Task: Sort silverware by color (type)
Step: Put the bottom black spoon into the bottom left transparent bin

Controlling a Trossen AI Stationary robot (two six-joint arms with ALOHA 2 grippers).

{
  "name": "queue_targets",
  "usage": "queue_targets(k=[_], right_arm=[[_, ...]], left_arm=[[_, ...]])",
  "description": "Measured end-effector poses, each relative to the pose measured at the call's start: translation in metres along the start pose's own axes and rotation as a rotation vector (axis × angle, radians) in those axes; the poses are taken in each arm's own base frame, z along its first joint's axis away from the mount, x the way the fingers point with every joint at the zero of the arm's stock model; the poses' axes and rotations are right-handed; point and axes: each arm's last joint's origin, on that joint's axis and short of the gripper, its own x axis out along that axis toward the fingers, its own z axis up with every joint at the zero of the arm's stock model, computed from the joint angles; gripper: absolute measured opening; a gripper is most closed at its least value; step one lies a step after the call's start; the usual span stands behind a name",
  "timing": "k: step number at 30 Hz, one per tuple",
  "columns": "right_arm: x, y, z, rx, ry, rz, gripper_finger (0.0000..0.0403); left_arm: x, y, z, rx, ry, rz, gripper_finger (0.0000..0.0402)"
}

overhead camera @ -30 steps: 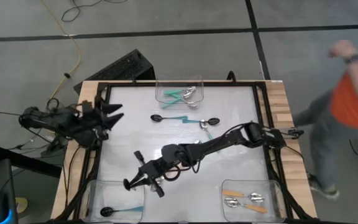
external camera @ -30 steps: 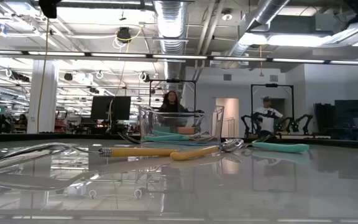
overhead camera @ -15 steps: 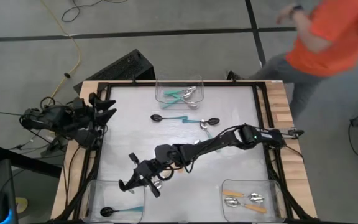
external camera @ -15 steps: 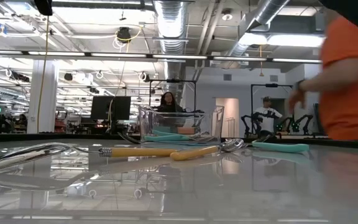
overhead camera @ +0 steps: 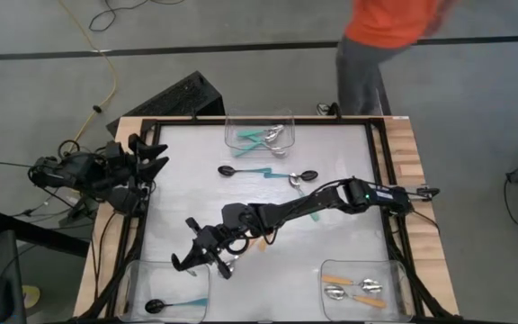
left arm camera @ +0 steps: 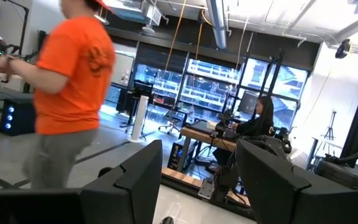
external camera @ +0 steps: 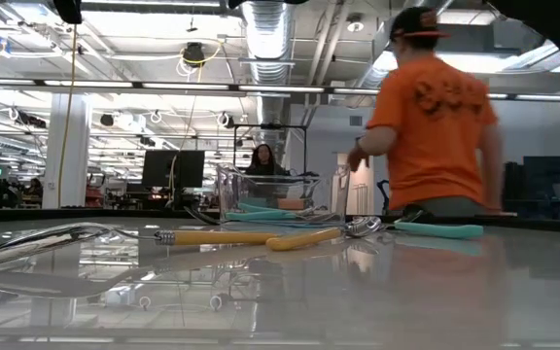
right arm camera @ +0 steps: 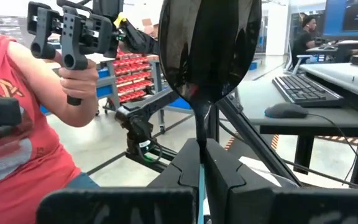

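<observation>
There are three clear bins (overhead camera: 235, 137). The black-bowled spoons (overhead camera: 227, 170) number four (one clamped in the right gripper (overhead camera: 200, 259), one binned just beside it, two loose farther off). The orange-handled spoons (overhead camera: 353, 288) number two, well apart from it.

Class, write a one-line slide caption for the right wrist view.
Right gripper, jaws shut on a black-bowled spoon standing upright before the camera.

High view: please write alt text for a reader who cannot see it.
The right pincer, shut on a black-bowled spoon, reaches toward the near-left clear bin holding a black-bowled, teal-handled spoon. Several spoons lie loose mid-table; the left pincer waits at the left edge.
</observation>
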Motion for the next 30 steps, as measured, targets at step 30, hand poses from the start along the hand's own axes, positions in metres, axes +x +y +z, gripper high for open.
queue_targets(k=[30], right_arm=[[0.017,-0.024,-0.055,0.158,0.008,0.053,0.0027]], left_arm=[[0.0,0.0,-0.001,0.03,0.008,0.001,0.019]])
